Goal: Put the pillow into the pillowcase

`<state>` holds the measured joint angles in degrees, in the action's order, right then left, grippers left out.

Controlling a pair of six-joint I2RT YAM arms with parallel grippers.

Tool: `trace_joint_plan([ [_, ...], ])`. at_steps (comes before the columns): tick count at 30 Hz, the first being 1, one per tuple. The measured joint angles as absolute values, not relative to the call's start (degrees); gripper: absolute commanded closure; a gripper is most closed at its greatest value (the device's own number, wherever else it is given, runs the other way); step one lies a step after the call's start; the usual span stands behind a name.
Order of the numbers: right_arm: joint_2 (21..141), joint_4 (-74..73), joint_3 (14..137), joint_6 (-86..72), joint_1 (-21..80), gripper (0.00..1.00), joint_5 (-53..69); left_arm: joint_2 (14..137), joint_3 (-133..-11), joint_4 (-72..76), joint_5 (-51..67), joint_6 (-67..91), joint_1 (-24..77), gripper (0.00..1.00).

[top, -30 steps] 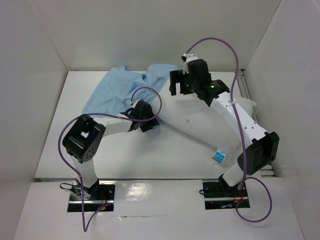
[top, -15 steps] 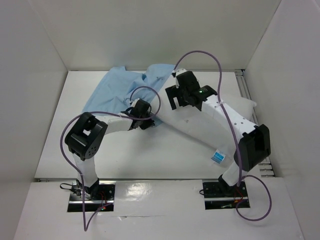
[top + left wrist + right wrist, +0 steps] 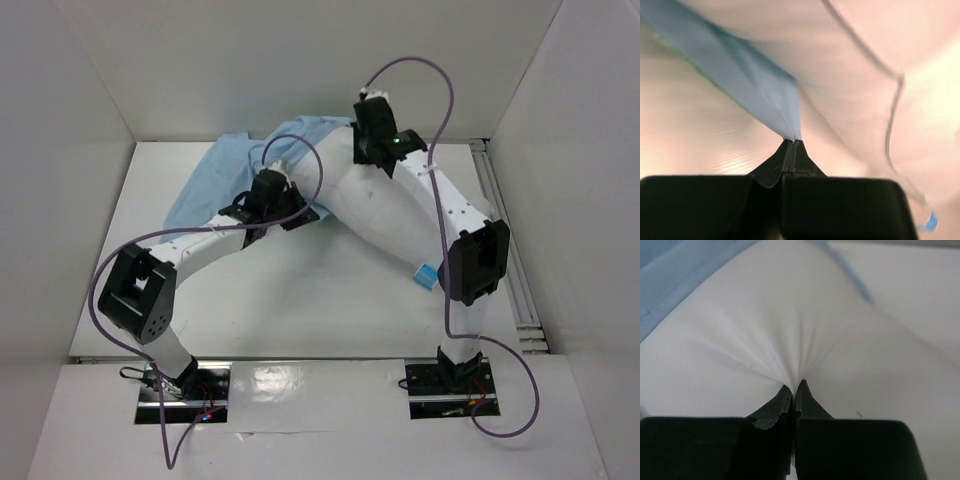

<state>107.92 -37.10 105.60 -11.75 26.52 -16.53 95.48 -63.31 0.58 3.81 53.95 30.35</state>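
We pinch tight: left hand (image 3: 792,142) on the limp pillowcase (image 3: 760,85) edge, right hand (image 3: 794,387) bunching the soft, likely light pillow (image 3: 805,330).

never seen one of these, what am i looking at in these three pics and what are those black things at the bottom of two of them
Two robot arms are bolted at the near edge of a white table. The wide picture looks down from above and behind them. The other two come from small cameras on each wrist, so the black shapes at the bottom are that arm's own fingers. On the table are a plump white pillow and a thin pale blue pillowcase. The left gripper is shut on a pinch of the pillowcase's blue cloth. The right gripper is shut on a fold of the pillow's white fabric, near its far end. The job is to get the pillow into the case.
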Motion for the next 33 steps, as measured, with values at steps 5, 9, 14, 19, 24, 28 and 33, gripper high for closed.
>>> trace_joint_plan([
  [5, 111.94, -38.87, 120.49, -13.08, 23.92, 1.0, -20.08, 92.62, -72.44, 1.04, 13.89, 51.13, 30.37, 1.0],
  [9, 111.81, -37.43, 120.36, -13.69, 26.33, 1.0, -23.35, 88.27, -71.64, 3.16, 21.34, 51.2, 31.33, 1.0],
  [14, 110.83, -29.21, 103.04, -18.98, 29.23, 1.0, -21.04, 82.54, -59.59, 4.56, 27.59, 52.34, 33.69, 1.0],
  [19, 109.01, -23.27, 92.2, -23.73, 30.17, 1.0, -16.97, 79.72, -52.84, -3.07, 26.17, 49.21, 37.82, 0.53],
  [24, 103.74, -19.55, 87.55, -25.71, 29.06, 1.0, -13.45, 77.01, -56.73, -15.16, 28.32, 44.25, 39.72, 0.1],
  [28, 101.65, -17.74, 83.5, -26.22, 28.99, 1.0, -11.33, 76.58, -66.72, -25.67, 26.2, 40.14, 40.05, 0.19],
  [33, 98.67, -17.1, 80.01, -26.65, 28.99, 1.0, -9.43, 73.91, -78.17, -33.12, 19.81, 35.68, 38.76, 1.0],
])
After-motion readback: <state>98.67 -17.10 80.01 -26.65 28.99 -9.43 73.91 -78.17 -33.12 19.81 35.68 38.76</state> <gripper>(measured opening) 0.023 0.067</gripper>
